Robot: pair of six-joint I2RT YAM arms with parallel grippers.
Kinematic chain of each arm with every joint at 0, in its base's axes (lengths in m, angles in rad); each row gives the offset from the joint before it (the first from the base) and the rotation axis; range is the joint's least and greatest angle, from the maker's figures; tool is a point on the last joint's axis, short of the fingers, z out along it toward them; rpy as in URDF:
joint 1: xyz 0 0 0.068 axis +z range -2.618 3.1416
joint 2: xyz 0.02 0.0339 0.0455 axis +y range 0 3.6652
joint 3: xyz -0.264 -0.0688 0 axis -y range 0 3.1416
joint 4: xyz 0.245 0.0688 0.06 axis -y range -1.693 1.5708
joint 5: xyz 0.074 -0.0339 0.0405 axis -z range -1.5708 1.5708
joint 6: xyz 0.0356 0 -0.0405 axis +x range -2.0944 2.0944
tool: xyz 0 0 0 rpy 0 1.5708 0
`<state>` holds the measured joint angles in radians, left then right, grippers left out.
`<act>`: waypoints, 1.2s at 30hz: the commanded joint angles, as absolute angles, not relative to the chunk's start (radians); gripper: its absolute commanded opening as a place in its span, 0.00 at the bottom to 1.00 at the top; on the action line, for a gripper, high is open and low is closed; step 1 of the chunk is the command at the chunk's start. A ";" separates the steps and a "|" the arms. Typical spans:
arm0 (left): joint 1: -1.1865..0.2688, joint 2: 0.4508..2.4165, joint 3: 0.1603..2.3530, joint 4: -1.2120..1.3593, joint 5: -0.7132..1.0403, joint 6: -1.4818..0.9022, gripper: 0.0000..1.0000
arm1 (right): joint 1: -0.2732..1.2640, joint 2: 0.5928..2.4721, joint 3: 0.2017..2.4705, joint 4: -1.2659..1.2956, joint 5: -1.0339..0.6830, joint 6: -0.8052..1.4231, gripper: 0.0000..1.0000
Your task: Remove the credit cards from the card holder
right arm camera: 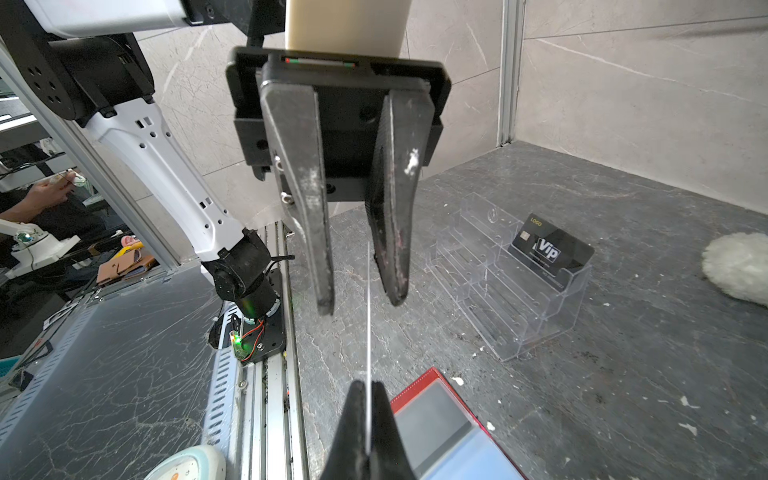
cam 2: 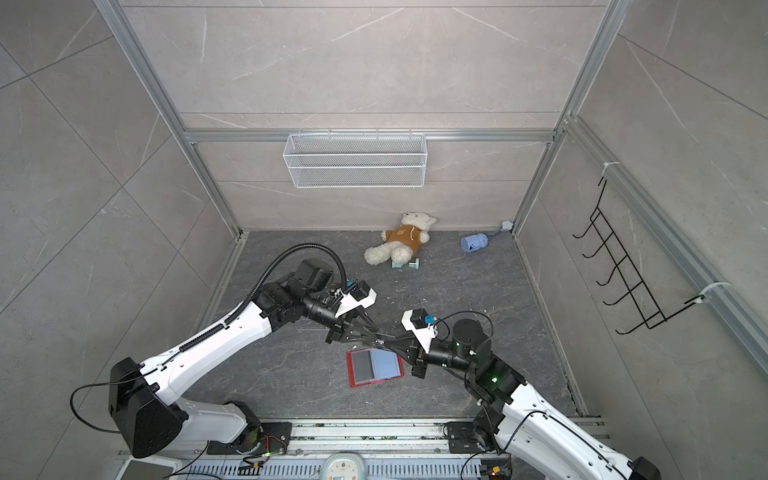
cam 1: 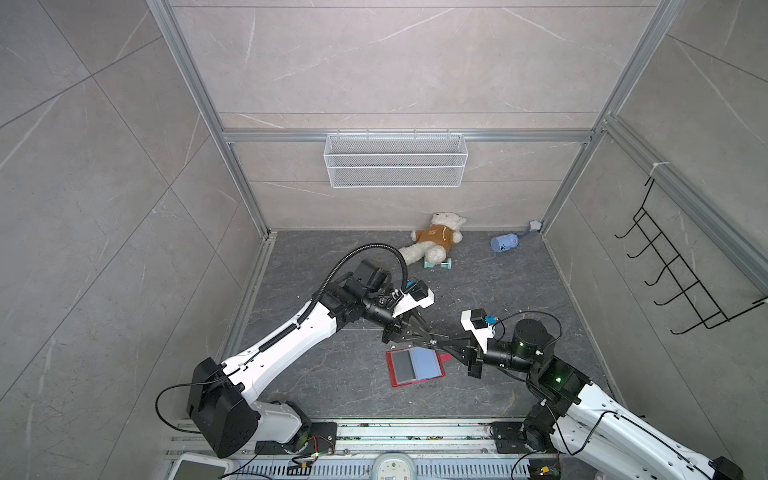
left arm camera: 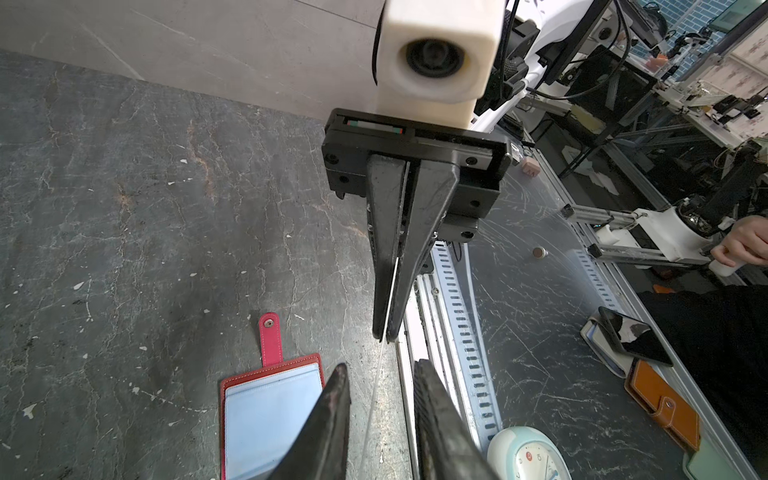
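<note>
Both top views. Shows two claws meeting tip to tip in mid-air, just far of the open holder (cam 1: 390, 372) near the centre of the table (cam 1: 332, 386). Shows the right claw (cam 1: 438, 343) pinched on a dark card (cam 1: 433, 341) with white lettering, the left claw (cam 1: 442, 336) reaching over it from the left. Cannot judge the left jaws' gap from up here. Risks a clash of tips, with so little room between them.

Left wrist. Puts the card (left arm camera: 374, 399) edge-on, a thin pale line between the left fingers (left arm camera: 338, 399) and clear of both: jaws partly open, gripping nothing. Opposite, finds the right claw (left arm camera: 387, 336) shut flat on the card's other end. Below, finds the holder (left arm camera: 266, 415) lying flat, red tab (left arm camera: 269, 338) out, visible sleeve pale and seemingly empty. Risks a bent or flicked card through an off-centre squeeze.

Right wrist. Agrees: right claw (right arm camera: 368, 386) clamped on the card (right arm camera: 368, 332), left claw (right arm camera: 361, 303) gaping round the free end without contact. Also finds a racked card (right arm camera: 548, 249) upright in a clear rack (right arm camera: 511, 307), and a grey sleeved card (right arm camera: 432, 419) in the holder (right arm camera: 415, 380). Risks a drop, given a right-side release ahead of a firm left pinch, likely onto the holder or table. Risks too shallow a bite as well, with perhaps little of the card inside the left jaws.
</note>
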<state>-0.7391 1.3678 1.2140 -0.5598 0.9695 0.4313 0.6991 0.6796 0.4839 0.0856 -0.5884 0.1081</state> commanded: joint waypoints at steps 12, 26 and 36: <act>-0.735 1.394 1.231 -0.568 1.001 0.464 0.31 | 0.702 0.689 0.499 0.116 -0.609 0.114 0.00; -0.736 1.410 1.232 -0.592 1.006 0.481 0.06 | 0.702 0.688 0.495 0.115 -0.603 0.117 0.00; -0.736 1.354 1.218 -0.586 0.935 0.502 0.00 | 0.701 0.683 0.507 0.083 -0.556 0.142 0.21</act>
<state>-0.7395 1.3941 1.2133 -0.5816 0.9607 0.4721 0.6987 0.6895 0.4839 0.0772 -0.5709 0.1310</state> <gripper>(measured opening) 0.045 0.178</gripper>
